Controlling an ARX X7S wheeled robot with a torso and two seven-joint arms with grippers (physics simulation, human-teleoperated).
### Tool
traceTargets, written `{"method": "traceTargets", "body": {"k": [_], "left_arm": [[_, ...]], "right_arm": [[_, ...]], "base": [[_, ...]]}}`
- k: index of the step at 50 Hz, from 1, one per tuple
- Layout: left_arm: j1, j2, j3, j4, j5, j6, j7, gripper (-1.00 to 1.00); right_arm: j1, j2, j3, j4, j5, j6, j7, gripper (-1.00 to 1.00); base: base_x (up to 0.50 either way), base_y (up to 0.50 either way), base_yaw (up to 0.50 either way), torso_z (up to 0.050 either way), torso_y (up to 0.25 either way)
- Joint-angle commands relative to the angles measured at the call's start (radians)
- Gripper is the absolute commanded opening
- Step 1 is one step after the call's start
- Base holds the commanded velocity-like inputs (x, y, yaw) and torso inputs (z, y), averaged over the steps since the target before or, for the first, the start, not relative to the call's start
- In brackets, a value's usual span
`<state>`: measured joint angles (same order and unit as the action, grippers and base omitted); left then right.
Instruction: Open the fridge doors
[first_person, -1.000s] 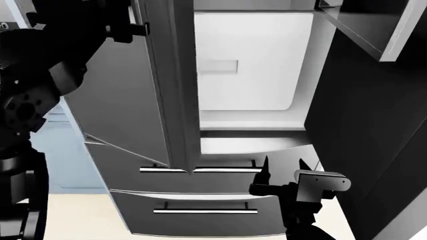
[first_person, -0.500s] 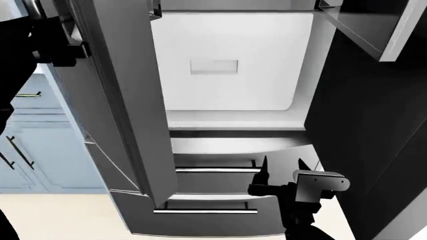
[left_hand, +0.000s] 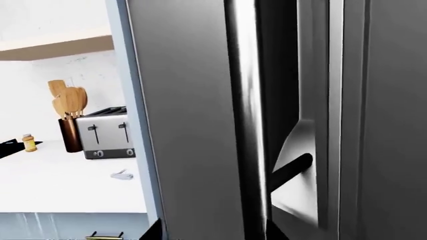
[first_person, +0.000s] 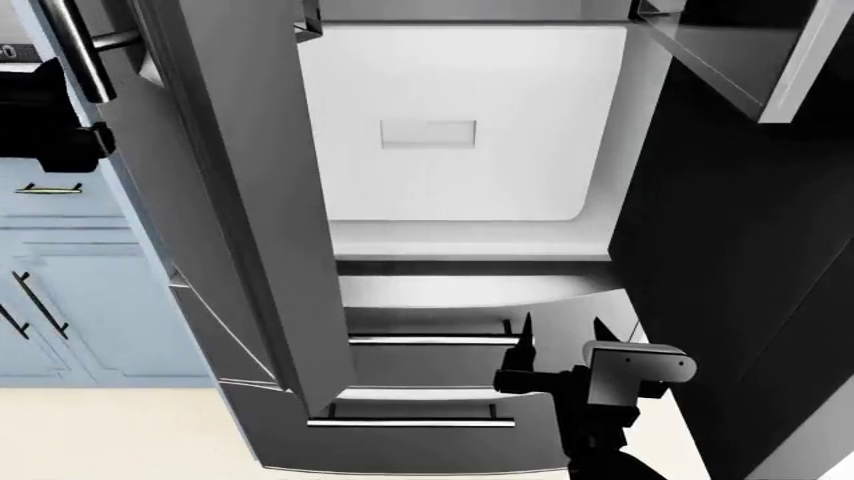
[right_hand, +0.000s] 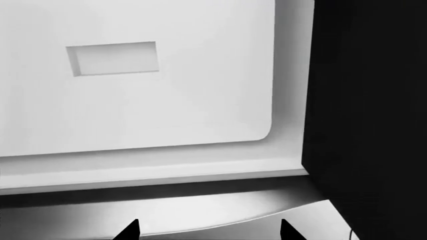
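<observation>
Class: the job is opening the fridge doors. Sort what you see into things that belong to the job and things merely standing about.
Belongs: left fridge door; right fridge door; right gripper.

Standing about: toaster; wooden utensils; fridge drawers; blue cabinets.

My right gripper has two slim black fingers that taper to sharp points, rising from a black blocky palm. A pale grey box with rounded corners and a dark round spot on its face is mounted on the wrist beside it, and the forearm below is matte black. In the right wrist view only the two black tips show. Left of the fridge door, my left arm is a black blocky mass.
</observation>
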<state>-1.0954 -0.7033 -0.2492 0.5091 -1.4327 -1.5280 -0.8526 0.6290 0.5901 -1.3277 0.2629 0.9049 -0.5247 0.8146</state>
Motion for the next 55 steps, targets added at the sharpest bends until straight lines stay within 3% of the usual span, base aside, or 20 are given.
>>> {"method": "traceTargets", "body": {"k": [1, 12, 18, 30, 36, 46, 55], "left_arm": [[0.026, -0.047, 0.001, 0.026, -0.184, 0.025, -0.153, 1.00], [0.062, -0.091, 0.042, 0.092, -0.400, 0.105, -0.332, 1.00], [0.115, -0.110, 0.027, 0.137, -0.459, 0.147, -0.378, 1.00], [0.127, -0.143, 0.120, 0.229, -0.555, 0.205, -0.498, 1.00], [0.145, -0.152, 0.129, 0.256, -0.573, 0.226, -0.519, 1.00], [0.070, -0.146, 0.249, 0.277, -0.616, 0.259, -0.578, 1.00], [0.050, -0.060, 0.306, 0.246, -0.541, 0.227, -0.513, 1.00]], "right_arm": [[0.001, 0.000, 0.003, -0.002, 0.003, 0.006, -0.005, 1.00], [-0.008, -0.003, 0.008, 0.006, -0.003, -0.002, -0.009, 1.00], [-0.008, -0.002, 0.009, 0.002, -0.005, 0.000, -0.008, 1.00], [-0.008, 0.004, 0.013, -0.011, -0.008, 0.005, -0.003, 1.00], [-0.010, -0.001, 0.014, -0.005, -0.010, 0.005, -0.009, 1.00], [-0.011, -0.001, 0.018, -0.006, -0.008, 0.008, -0.009, 1.00], [-0.011, -0.003, 0.022, -0.004, -0.005, 0.011, -0.015, 1.00]], "base": [[0.00, 0.00, 0.00, 0.000, 0.000], [0.00, 0.00, 0.00, 0.000, 0.000], [0.00, 0.00, 0.00, 0.000, 0.000], [0.00, 0.00, 0.00, 0.000, 0.000], [0.00, 0.00, 0.00, 0.000, 0.000], [0.00, 0.00, 0.00, 0.000, 0.000], [0.00, 0.00, 0.00, 0.000, 0.000]]}}
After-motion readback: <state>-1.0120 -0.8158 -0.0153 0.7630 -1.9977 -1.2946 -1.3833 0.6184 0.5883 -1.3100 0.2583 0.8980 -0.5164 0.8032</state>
